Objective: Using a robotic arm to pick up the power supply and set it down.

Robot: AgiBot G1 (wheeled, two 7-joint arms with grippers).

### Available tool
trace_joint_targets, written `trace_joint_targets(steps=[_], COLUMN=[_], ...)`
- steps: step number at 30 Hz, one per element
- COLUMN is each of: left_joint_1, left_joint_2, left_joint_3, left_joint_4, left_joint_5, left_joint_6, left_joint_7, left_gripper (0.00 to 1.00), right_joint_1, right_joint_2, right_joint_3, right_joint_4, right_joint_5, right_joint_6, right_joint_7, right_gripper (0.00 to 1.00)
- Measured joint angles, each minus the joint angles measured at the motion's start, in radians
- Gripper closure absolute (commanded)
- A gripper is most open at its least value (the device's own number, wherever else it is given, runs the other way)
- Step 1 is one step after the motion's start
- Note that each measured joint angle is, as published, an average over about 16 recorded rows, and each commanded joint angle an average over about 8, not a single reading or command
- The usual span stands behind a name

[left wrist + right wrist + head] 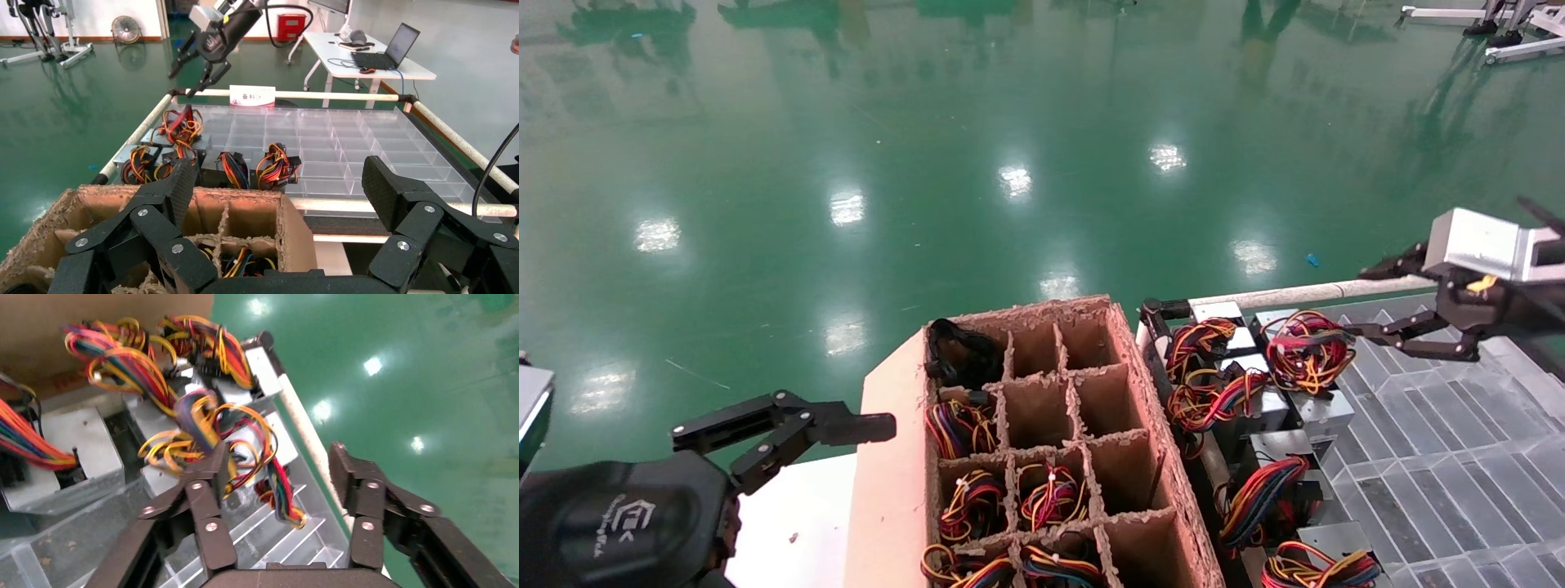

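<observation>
Several grey power supplies with red, yellow and black wire bundles lie in a row between the cardboard box and the clear tray. My right gripper [1359, 302] hangs open just right of and above the far one [1307, 351]. In the right wrist view its fingers [278, 462] straddle that unit's wire bundle [245, 432] without touching it; nothing is held. My left gripper [789, 433] is open at the lower left, beside the cardboard box, and empty [281, 184]. The left wrist view shows the right arm [211, 43] over the far power supply [180, 125].
A brown cardboard divider box [1042, 408] holds more wire bundles in its near cells; its far cells are bare except on the left. A clear compartment tray [1459, 441] fills the right side, with a white rail [1303, 292] along its far edge. Green floor lies beyond.
</observation>
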Motion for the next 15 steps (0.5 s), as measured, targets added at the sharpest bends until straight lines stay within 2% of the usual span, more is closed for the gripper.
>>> trace_joint_targets(steps=[7, 15], left_joint_1=[0.0, 0.0], left_joint_2=[0.0, 0.0], left_joint_3=[0.0, 0.0], left_joint_4=[0.0, 0.001], left_joint_5=[0.0, 0.0], left_joint_6=[0.0, 0.0], left_joint_7=[0.0, 0.001], left_gripper=[0.0, 0.0], right_joint_1=[-0.009, -0.099], right_joint_2=[0.009, 0.031], right_joint_3=[0.015, 0.054], right_joint_4=[0.048, 0.159], right_joint_5=[0.035, 0.13], right_joint_6=[-0.033, -0.056], right_joint_7=[0.042, 0.11], right_gripper=[0.0, 0.0])
